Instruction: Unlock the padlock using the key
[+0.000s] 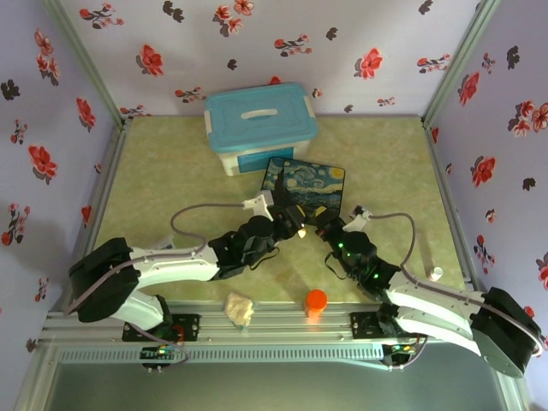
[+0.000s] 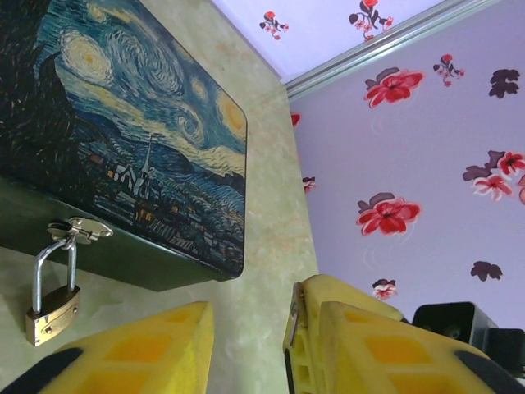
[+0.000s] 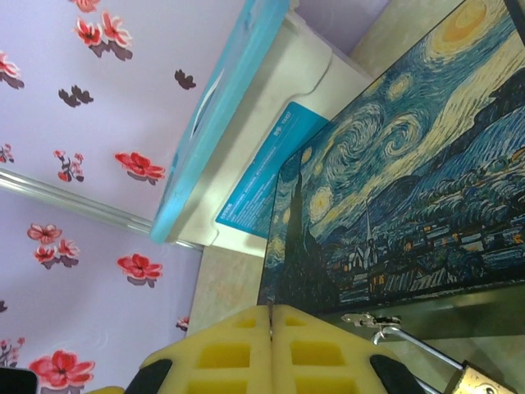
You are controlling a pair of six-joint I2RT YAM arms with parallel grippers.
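The small brass padlock point(image 2: 51, 313) hangs by its silver shackle from the latch point(image 2: 80, 230) on the front of the Starry Night tin box point(image 1: 304, 181). My left gripper point(image 2: 250, 305) is open just in front of the tin and left of the padlock, with nothing between its yellow fingers point(image 2: 139, 353). A thin metal sliver, the key point(image 2: 291, 318), is in the fingertips of my right gripper. My right gripper point(image 3: 270, 310) is shut, the key pinched in its seam. It hovers right of the padlock point(image 3: 476, 382). Both grippers point(image 1: 297, 227) point(image 1: 323, 224) meet at the tin's near edge.
A blue-lidded plastic storage box point(image 1: 259, 124) stands behind the tin. Near the front edge are an orange cap point(image 1: 316, 301) and a crumpled pale wad point(image 1: 240, 308); a small white object point(image 1: 436, 274) lies at the right. Flowered walls enclose the green table point(image 1: 171, 188).
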